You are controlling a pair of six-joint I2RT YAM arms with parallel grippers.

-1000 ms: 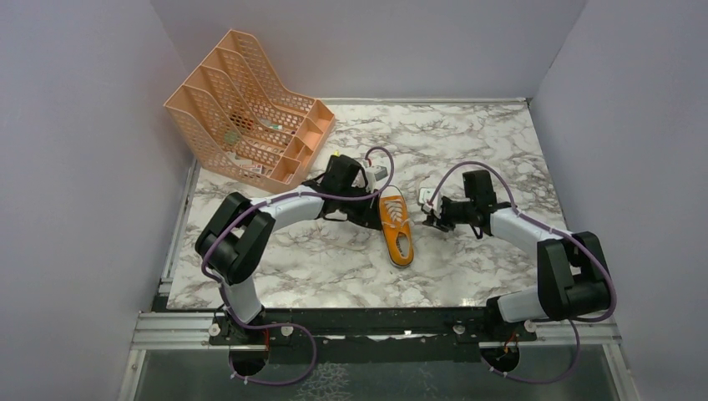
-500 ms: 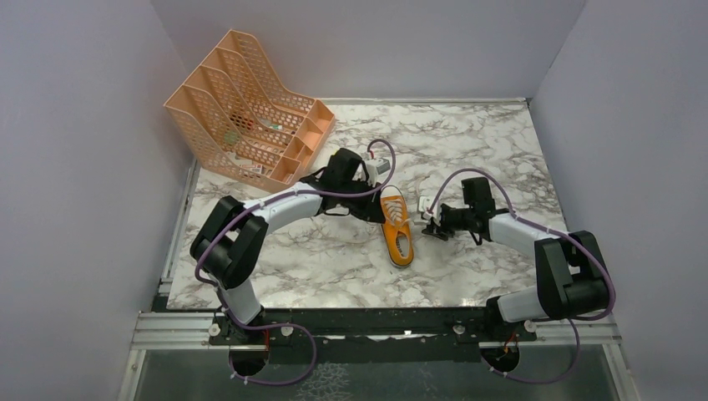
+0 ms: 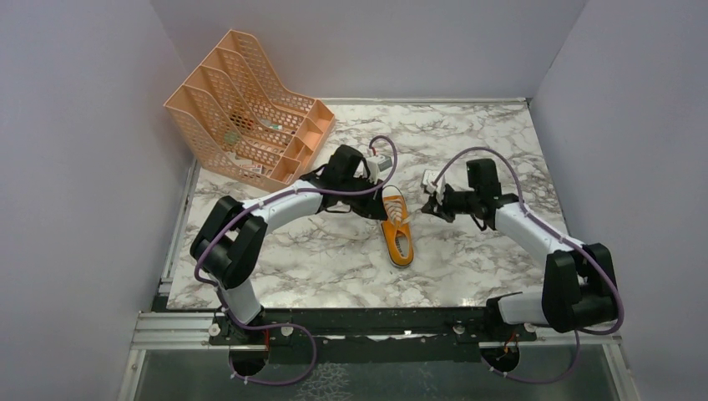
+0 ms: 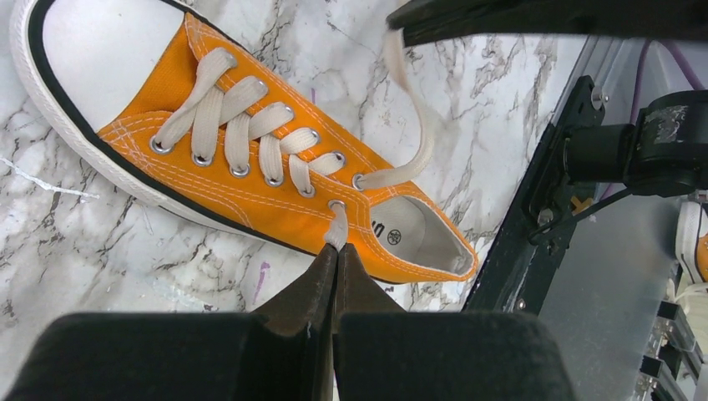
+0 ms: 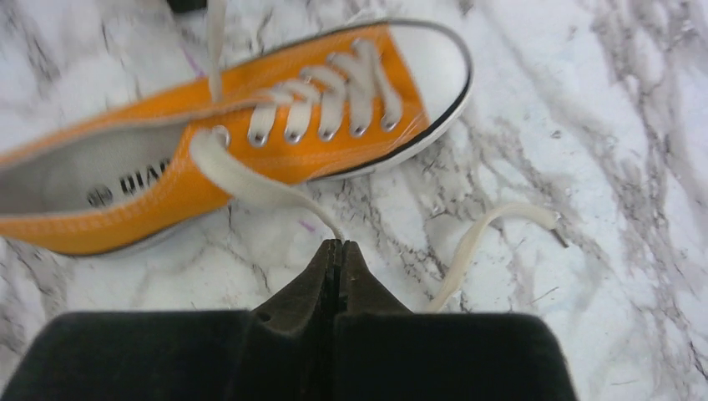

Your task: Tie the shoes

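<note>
Laces (image 4: 224, 125) lead out of the top eyelets of the orange sneaker (image 3: 397, 227) to both grippers. The sneaker lies on its sole near the middle of the marble tabletop (image 3: 467, 142), between the two arms, with its white toe cap pointing toward the far wall and its heel toward the arm bases. The left gripper (image 4: 336, 253) has its fingers pressed together on a short, straight stretch of lace just beside the shoe's collar. The right gripper (image 5: 336, 248), on the other side of the shoe, pinches the other lace with its fingers closed. That strand curves from the eyelet to the tips, and its free end trails over the marble. A peach mesh file organizer (image 3: 250, 113) stands in the far left corner, well apart.
</note>
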